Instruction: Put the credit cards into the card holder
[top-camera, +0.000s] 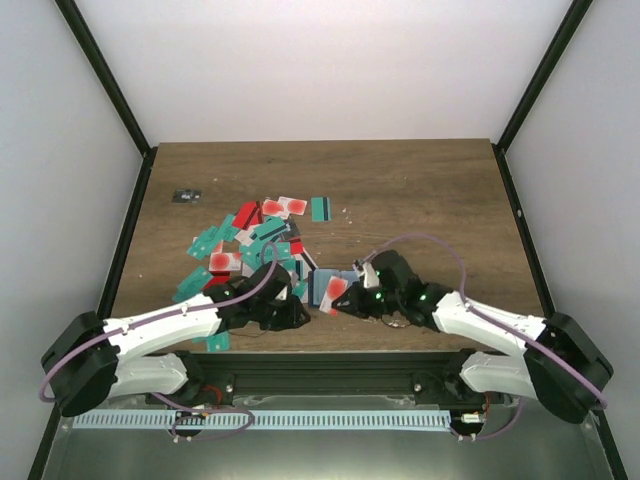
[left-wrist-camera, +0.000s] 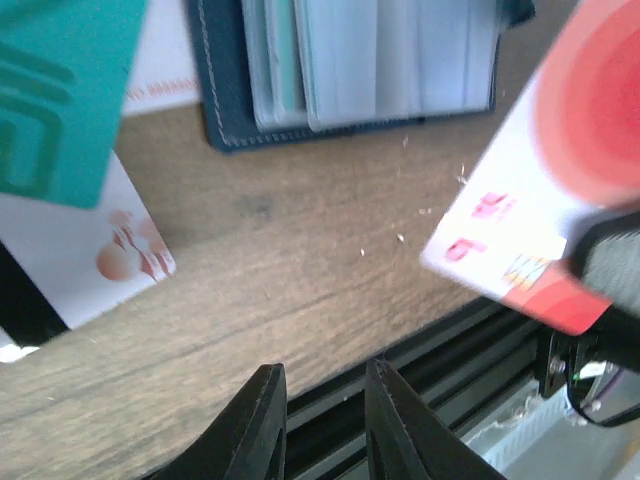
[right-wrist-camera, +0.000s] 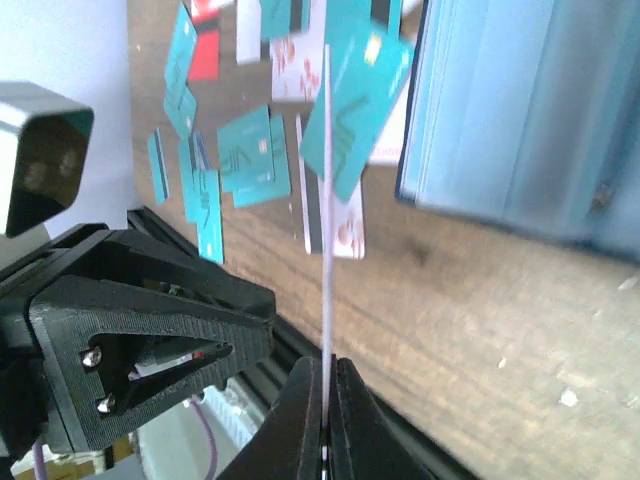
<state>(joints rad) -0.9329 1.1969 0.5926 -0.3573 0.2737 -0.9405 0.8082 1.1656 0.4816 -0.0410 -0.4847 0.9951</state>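
Right claw clenched on thin red-and-white plastic card, by its edge.
We judged it light, stiff, slippery; left claw stood parted, empty.

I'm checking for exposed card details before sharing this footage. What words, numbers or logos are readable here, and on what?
Nothing reads with certainty.
On the red-and-white card, pinched in the right hand: pink printed marks, one perhaps "6", too blurred to read.
On the teal card: a line emblem, no legible letters.
On the card holder: no text visible.
On the cards in the pile: too small to read.
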